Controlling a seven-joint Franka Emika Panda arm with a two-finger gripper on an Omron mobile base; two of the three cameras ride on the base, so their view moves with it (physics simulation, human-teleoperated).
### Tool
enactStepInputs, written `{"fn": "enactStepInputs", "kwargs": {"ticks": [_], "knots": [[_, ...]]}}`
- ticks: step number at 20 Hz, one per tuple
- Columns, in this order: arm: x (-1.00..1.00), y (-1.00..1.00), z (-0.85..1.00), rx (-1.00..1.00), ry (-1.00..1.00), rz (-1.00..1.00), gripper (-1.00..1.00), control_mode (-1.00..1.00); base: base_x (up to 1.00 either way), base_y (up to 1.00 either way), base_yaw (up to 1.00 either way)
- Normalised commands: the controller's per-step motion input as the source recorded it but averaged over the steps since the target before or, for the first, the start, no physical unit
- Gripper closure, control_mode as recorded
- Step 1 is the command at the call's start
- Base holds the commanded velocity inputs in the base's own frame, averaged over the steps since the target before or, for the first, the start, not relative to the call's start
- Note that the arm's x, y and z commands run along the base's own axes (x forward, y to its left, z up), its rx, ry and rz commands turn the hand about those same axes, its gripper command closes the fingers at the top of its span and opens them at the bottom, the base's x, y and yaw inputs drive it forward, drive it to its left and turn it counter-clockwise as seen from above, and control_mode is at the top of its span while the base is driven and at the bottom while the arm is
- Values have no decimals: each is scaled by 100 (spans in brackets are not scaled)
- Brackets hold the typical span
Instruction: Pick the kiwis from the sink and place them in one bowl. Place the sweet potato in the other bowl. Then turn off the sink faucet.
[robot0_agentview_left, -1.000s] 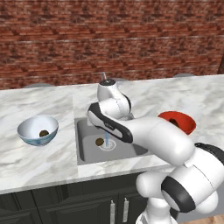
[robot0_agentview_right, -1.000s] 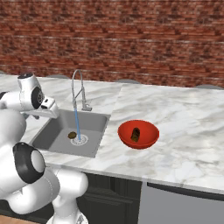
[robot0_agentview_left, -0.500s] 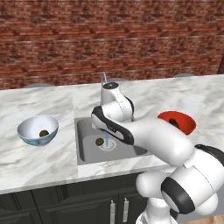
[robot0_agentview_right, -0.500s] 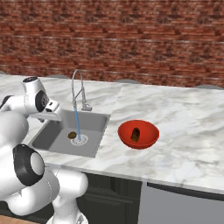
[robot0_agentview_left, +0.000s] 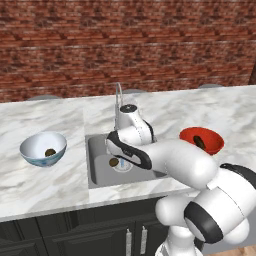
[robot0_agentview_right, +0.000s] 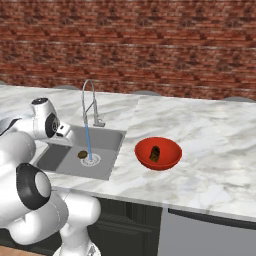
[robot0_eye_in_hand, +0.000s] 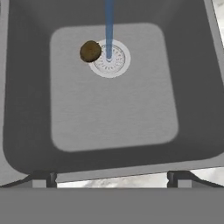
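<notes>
The arm now hangs over the sink (robot0_eye_in_hand: 26, 109), gripper (robot0_eye_in_hand: 111, 177) wide open and empty. 1 kiwi (robot0_eye_in_hand: 90, 51) remains beside the drain (robot0_eye_in_hand: 110, 58); descending onto it comes next.

Even, bright, rendered light with no clear source falls across the white marble tabletop (robot0_agentview_right: 210, 150), and shadows there are faint. The square grey metal sink basin (robot0_eye_in_hand: 113, 113) shows darker walls around a paler floor. All views are sharp, without glare, blur or edge distortion.
</notes>
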Motion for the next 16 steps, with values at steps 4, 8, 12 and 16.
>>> {"fn": "enactStepInputs", "kwargs": {"ticks": [4,8,12,16], "knots": [[5,-18,-24,7,0,0,-100,-100,0,0,0],[3,-13,-22,5,0,0,-100,-100,0,0,0],[17,0,-21,0,-1,0,-100,-100,0,0,0],[29,0,-15,0,-4,0,-100,-100,0,0,0]]}}
